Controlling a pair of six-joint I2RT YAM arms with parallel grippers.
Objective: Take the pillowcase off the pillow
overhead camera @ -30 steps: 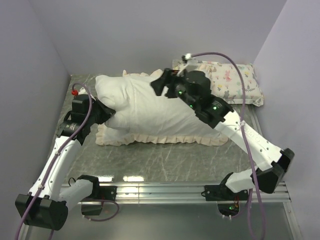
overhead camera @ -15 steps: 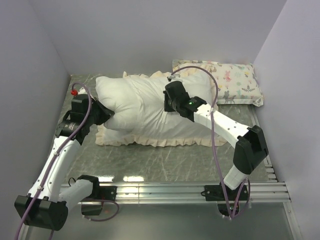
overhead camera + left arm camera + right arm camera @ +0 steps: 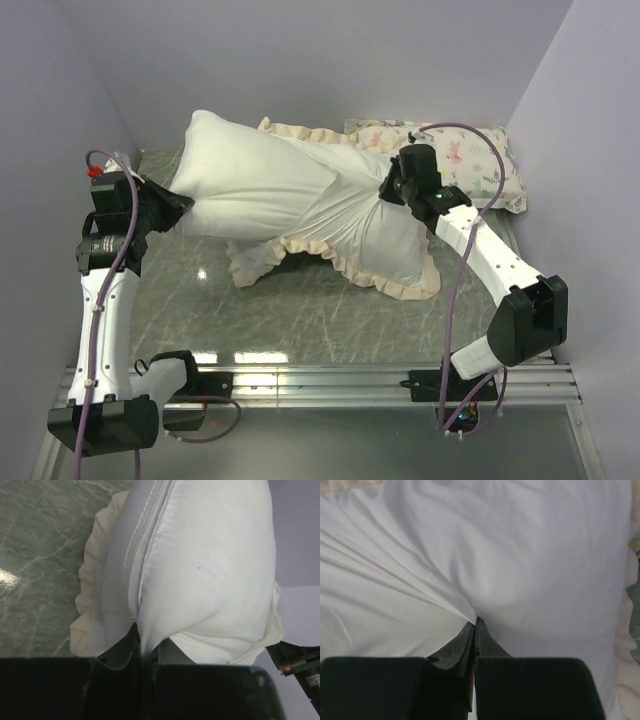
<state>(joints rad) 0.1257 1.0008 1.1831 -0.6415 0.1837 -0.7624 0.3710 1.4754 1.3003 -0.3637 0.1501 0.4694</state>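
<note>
1. Landmark: the print pillow (image 3: 470, 160) lies flat in the far corner of the tabletop (image 3: 300, 310) on the right arm's side, against the back wall (image 3: 300, 60).
2. The pillow (image 3: 240, 170) is plump and plain white. It extends from beside the print pillow toward the left arm's side, with that end raised off the tabletop.
3. The pillowcase (image 3: 360, 235) shows its white inner face. It covers the end of the pillow nearest the print pillow. Its cream frill (image 3: 300, 255) hangs onto the tabletop in front of the print pillow and also runs along the far edge, reaching the print pillow's near corner.
4. Left end effector (image 3: 183, 207): clenched on the stitched seam of the pillow, at the end farthest from the print pillow.
5. Right end effector (image 3: 475, 622): clenched on a pinch of pillowcase fabric just beside the print pillow; creases radiate from the grip.
6. Obstruction: the right forearm crosses above the print pillow's near edge. A metal rail (image 3: 330, 378) runs along the tabletop's near edge, well apart from the print pillow.
</note>
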